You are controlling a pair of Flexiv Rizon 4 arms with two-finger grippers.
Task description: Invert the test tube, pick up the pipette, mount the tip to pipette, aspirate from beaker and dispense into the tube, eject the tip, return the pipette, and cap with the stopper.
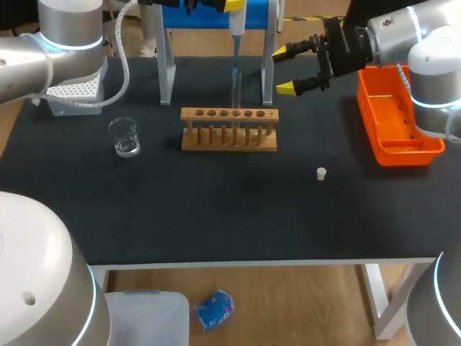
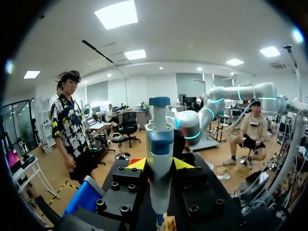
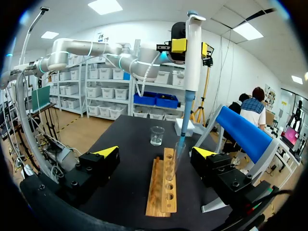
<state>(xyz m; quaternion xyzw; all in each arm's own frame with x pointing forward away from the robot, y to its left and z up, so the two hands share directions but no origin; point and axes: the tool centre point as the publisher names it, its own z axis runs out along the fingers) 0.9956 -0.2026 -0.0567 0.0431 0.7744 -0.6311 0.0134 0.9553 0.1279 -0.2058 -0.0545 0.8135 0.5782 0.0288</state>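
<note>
In the rack [image 1: 229, 138], test tube [image 1: 235, 108]: upright in a middle hole, mouth up to take liquid.
Pipette [image 1: 236, 29]: vertical, its tip down in the tube's mouth, apparently to dispense.
Left gripper [image 2: 160, 164]: clamped on the pipette's body.
Right gripper [image 1: 284, 71]: fingers wide and empty, beside the rack, likely kept free for the stopper [image 1: 321, 173].

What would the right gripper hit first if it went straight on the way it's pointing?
Probably the test tube standing in the wooden rack, which runs lengthwise ahead between the right gripper's open fingers; the pipette tip is in it. Height is unclear: if low, the rack's near end comes first.
</note>
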